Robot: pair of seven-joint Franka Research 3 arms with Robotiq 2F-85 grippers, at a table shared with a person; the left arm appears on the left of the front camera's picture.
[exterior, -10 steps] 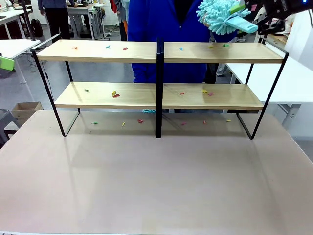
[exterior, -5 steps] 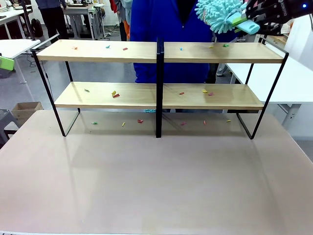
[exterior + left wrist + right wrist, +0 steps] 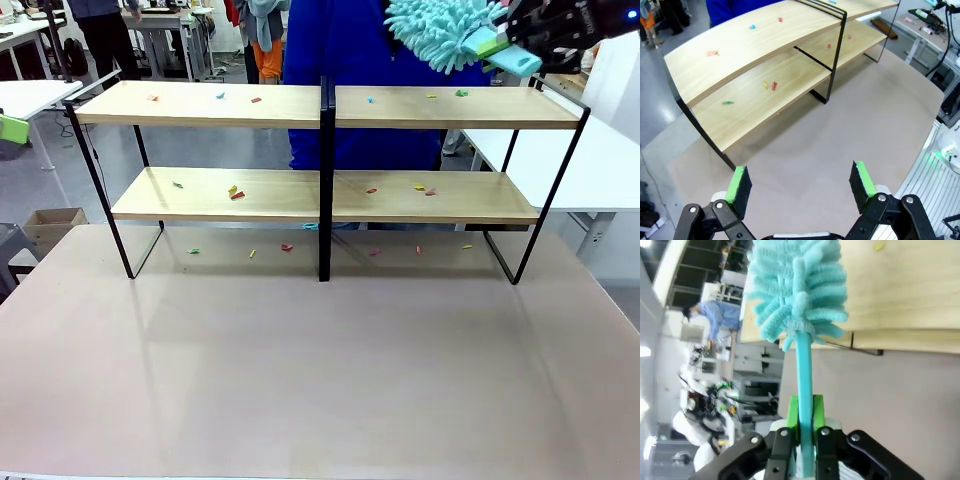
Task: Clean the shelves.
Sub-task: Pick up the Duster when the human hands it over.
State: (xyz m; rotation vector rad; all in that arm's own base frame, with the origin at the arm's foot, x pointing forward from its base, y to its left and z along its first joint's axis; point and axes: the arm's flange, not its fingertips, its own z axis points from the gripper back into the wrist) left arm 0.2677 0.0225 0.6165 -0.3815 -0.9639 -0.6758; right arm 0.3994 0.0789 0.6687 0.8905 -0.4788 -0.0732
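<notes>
Right gripper (image 3: 505, 45): we see its jaws clamped on the handle of a fluffy turquoise duster (image 3: 440, 28), at one o'clock above the top board's right end.
Left gripper (image 3: 800, 181): jaws wide apart, nothing between them, above the tabletop (image 3: 840, 135).
Shelves (image 3: 200, 104): we find them standing at twelve o'clock on the table's far half, with coloured scraps (image 3: 237, 192) on both boards.
Person (image 3: 350, 50): in blue, behind the rack.

Matt wooden shelves (image 3: 200, 103), fluffy cloth duster (image 3: 440, 28)
</notes>
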